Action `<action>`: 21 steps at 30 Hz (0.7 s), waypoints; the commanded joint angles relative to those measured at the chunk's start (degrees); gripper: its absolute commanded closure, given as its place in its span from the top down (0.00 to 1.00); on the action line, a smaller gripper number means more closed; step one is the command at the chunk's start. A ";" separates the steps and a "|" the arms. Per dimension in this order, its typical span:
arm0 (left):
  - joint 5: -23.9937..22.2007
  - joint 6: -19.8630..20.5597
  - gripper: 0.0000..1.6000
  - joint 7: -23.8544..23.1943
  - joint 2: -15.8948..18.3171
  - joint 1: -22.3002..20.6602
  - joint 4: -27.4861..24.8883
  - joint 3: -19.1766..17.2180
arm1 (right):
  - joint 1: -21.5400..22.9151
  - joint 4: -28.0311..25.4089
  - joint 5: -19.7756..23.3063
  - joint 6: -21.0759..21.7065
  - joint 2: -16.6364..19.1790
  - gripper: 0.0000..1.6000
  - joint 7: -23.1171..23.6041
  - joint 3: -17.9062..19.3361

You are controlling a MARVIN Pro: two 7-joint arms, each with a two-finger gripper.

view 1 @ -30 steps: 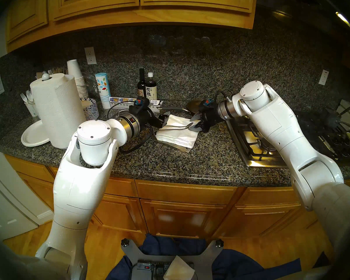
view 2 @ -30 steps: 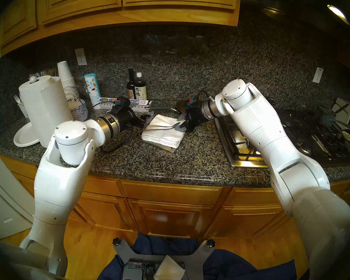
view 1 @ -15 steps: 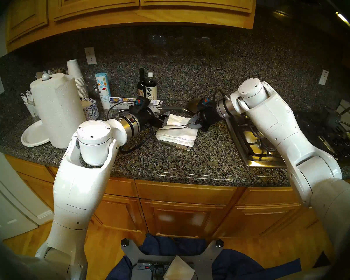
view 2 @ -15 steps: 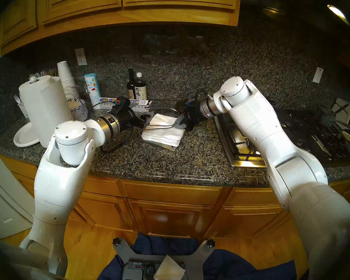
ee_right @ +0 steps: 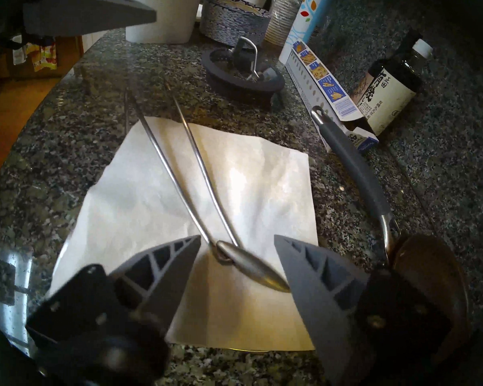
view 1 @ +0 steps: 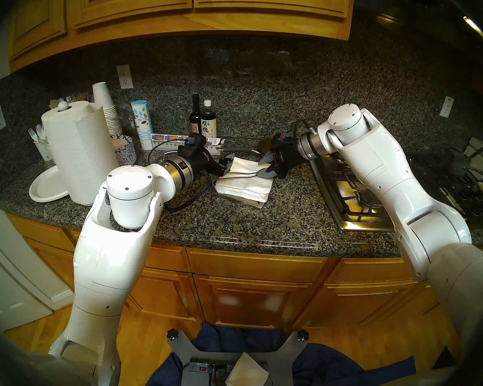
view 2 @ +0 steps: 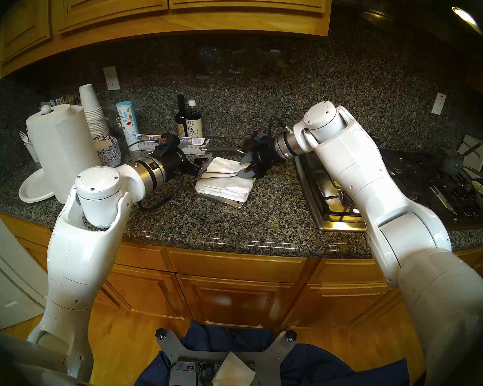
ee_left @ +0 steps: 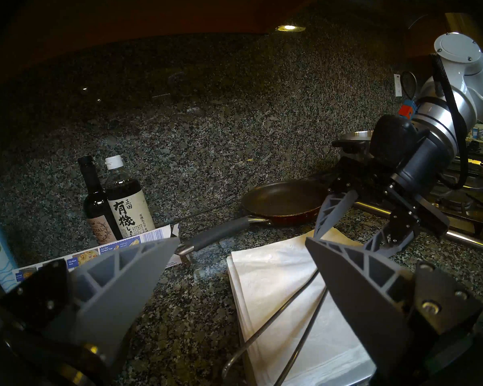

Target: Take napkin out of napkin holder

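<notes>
The napkin holder (view 1: 250, 203) is a flat metal tray on the counter, holding a thick white stack (view 1: 243, 190). The top napkin (view 1: 244, 165) (ee_right: 262, 165) lies skewed toward the back, under the wire arm (ee_right: 173, 179). My right gripper (view 1: 266, 166) (ee_right: 237, 236) is at the stack's right edge. Its fingers are apart, with the arm's spoon-shaped tip (ee_right: 251, 268) between them, resting against one finger. My left gripper (view 1: 227, 163) (ee_left: 241, 240) hovers open at the stack's far left corner, holding nothing.
A frying pan (ee_left: 282, 203) sits just behind the holder, its grey handle (ee_right: 354, 165) pointing left. Two bottles (view 1: 204, 123) and a long box (view 1: 168, 141) stand behind. A paper towel roll (view 1: 78, 154) is at the left and a gas stove (view 1: 352, 198) at the right.
My right gripper moved left and slightly up, and its jaws narrowed around the spoon-shaped tip. The left arm stayed still.
</notes>
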 commanded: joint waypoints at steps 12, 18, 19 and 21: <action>0.01 -0.88 1.00 0.02 -0.07 -1.95 -1.51 -0.29 | 5.46 5.13 -0.09 -0.75 -1.39 0.67 1.78 0.36; 0.01 -0.90 1.00 0.02 -0.07 -1.95 -1.51 -0.28 | 5.77 6.51 0.00 -0.95 -1.76 0.65 2.87 0.42; 0.01 -0.90 1.00 0.02 -0.07 -1.95 -1.51 -0.28 | 5.90 6.77 -0.02 -1.09 -1.81 0.64 3.21 0.33; 0.01 -0.90 1.00 0.02 -0.07 -1.96 -1.51 -0.28 | 6.00 7.18 -0.03 -1.12 -1.99 0.65 3.77 0.35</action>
